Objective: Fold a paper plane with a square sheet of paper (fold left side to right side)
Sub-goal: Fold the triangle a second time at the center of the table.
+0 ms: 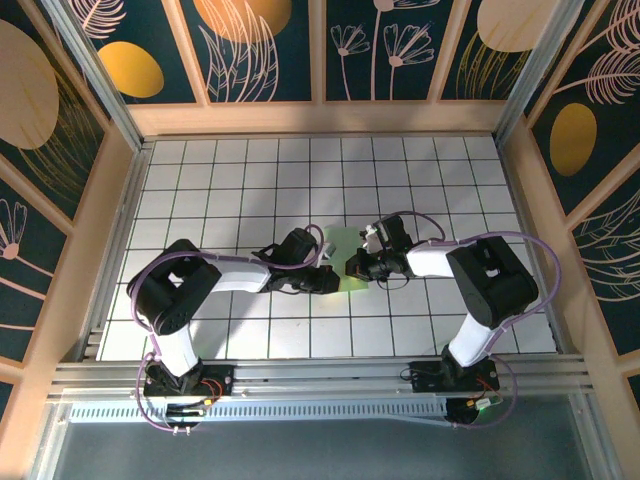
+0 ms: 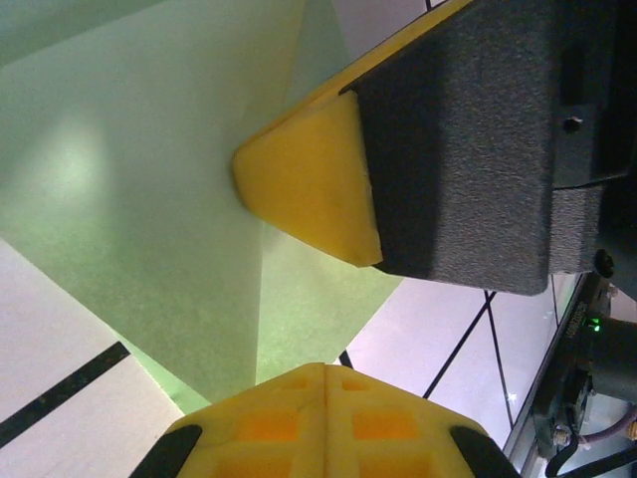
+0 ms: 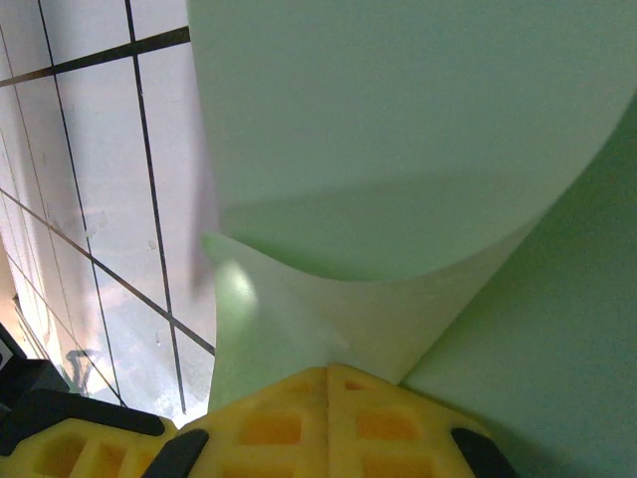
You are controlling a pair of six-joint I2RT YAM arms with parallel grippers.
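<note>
Two black-and-white robot arms reach in from the near edge of the white table with a black grid (image 1: pixel 250 170) and meet nose to nose at its middle. The left pincer (image 1: pixel 325 281) has its yellow foam fingertips (image 2: pixel 325 408) pressed together, seam to seam. The lower corner of the square sheet of thin light green paper (image 1: pixel 345 246) runs right up to those tips, though I cannot tell whether the corner is caught between them. Just beside it, the right pincer (image 1: pixel 360 268) is likewise closed. From its own wrist camera the sheet rises straight out of the seam between its yellow pads (image 3: pixel 328 408), so it is pinching the paper, which curls up and over from there in a broad bend. In the left wrist view, one yellow tip of the right pincer touches the sheet, and a crease runs down the paper from that tip. The sheet lies between the two pincers and just beyond them, towards the far side. Farther off, the grid of tiles runs to the wooden wall (image 1: pixel 320 118), with dark floral panels above it.
</note>
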